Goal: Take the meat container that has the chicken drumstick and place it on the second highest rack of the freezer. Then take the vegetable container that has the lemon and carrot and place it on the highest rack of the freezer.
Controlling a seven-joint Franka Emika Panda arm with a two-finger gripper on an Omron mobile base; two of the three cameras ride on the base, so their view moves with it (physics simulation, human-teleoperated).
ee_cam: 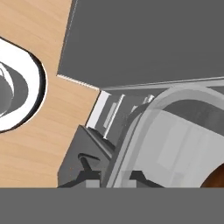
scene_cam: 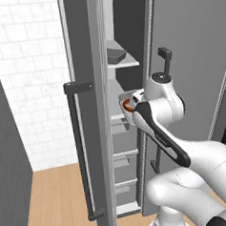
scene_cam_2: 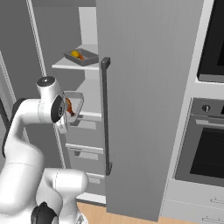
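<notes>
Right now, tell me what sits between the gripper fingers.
The meat container's clear rim; the gripper is pinching it, as the hand view shows.

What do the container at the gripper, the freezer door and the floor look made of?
Clear rounded-rectangle container at the gripper: looks like transparent plastic or glass, since the shelf shows through its walls; glossy rim. Tall grey freezer door: brushed-metal look with faint vertical streaks, matte; dark bar handle. Light brown plank floor: wood-grain pattern, low sheen. All rendered, so these are only looks.
</notes>
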